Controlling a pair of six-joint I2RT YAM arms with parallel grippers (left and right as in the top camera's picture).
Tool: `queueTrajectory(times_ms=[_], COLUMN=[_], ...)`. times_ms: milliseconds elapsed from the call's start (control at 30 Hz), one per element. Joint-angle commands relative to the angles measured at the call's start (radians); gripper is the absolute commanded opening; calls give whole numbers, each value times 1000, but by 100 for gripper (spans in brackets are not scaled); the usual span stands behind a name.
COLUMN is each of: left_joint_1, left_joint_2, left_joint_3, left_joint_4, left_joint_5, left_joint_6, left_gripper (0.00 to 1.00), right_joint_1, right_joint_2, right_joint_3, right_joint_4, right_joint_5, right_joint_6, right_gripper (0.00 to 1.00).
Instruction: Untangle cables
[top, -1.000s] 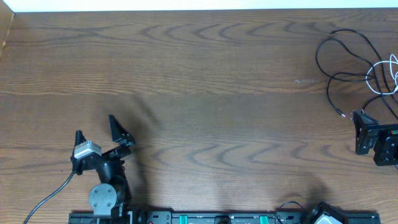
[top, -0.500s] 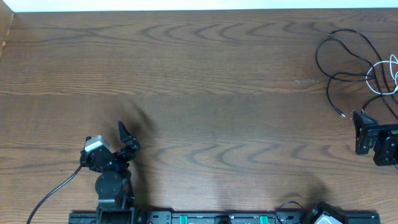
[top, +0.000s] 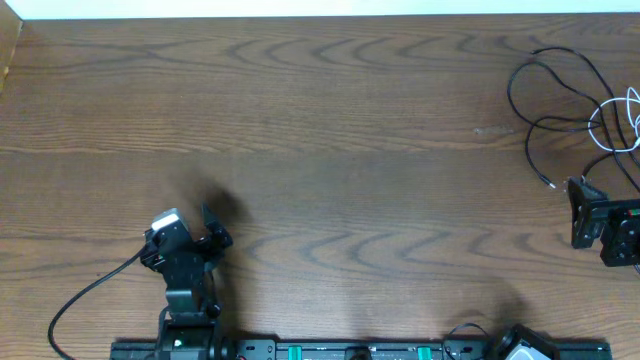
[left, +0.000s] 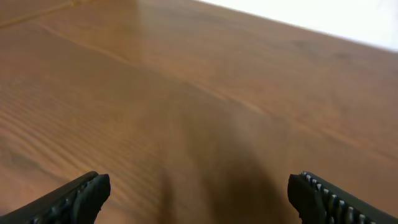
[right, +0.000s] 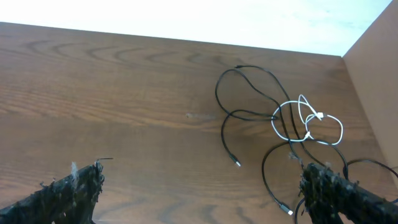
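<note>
Far right on table (top: 300, 120), tangled cables (right: 278, 117), loose black plug (right: 237, 163) pointing nearward, left pincer (left: 198, 190) and right pincer (right: 199, 185) released.

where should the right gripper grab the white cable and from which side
Probably the white cable at its outer loop, on the side away from the black cables, where none seems to cross it. The loop lies flat on the table, so bring the open right gripper straight down from above, with the jaws set across the cord.

Brown wood table (top: 330, 130), white strip (top: 300, 7) at far edge
</note>
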Motion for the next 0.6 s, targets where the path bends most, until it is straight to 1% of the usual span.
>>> queueTrajectory(times_ms=[0,233,300,367,433,467,567], left_joint_1=[3,3,3,3,3,3,3], left_joint_2=[56,173,202,227,250,261,290], left_joint_3=[-19,-19,-19,-19,-19,-19,-19], left_joint_4=[-37,-37,-37,-37,-37,-37,-37], left_joint_5=[-7,-7,-7,-7,-7,-7,-7], left_joint_6=[-5,-5,-5,-5,-5,-5,-5], left_gripper=[96,96,96,96,96,96,96], right_joint_1=[5,5,5,5,8,19,101], right_joint_2=[-2,-2,-2,-2,-16,-35,-139], right_joint_3=[0,0,0,-3,-22,-47,-216], right_joint_4=[-2,-2,-30,-41,6,58,353], right_joint_5=[-4,-4,-2,-58,-117,-146,-264], right_joint_6=[-3,-3,-2,42,50,33,-59], right_gripper=[99,99,99,99,99,99,99])
